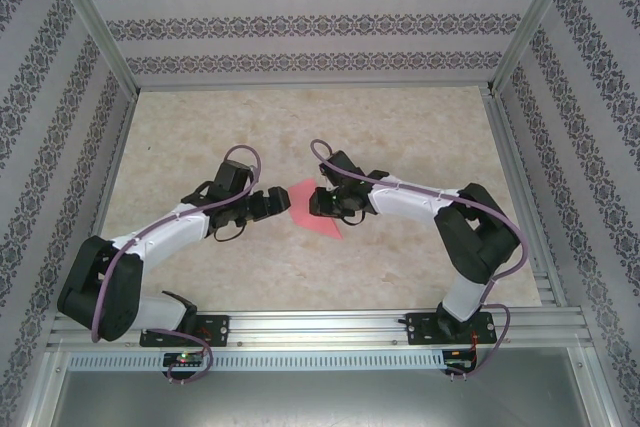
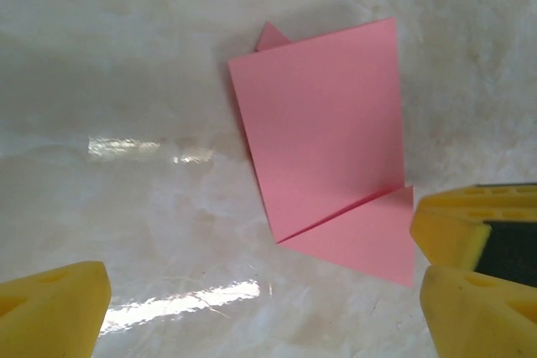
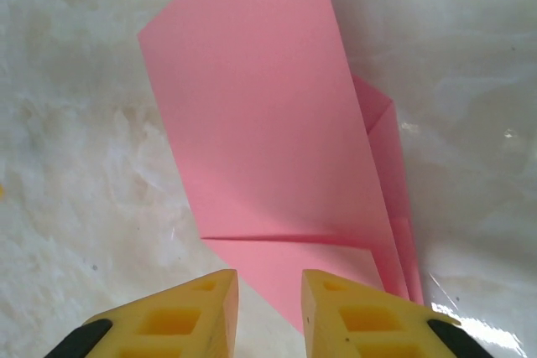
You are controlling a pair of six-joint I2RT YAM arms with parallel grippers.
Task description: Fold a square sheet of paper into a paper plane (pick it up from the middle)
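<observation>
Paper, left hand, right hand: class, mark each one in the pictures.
paper (image 2: pixel 323 132): left wrist view, middle of its big folded panel.
left hand (image 1: pixel 282 203): top view, between its fingertips.
right hand (image 3: pixel 268 284): right wrist view, between its yellow fingertips.

We see the pink sheet of paper (image 1: pixel 323 224) lying folded on the pale marbled table (image 1: pixel 300 127), between the two arms. The left tool (image 1: pixel 284 203) sits just beside its left edge. The right tool (image 1: pixel 316 206) is over its right part and hides some of it. One pointed corner sticks out toward the near edge.
</observation>
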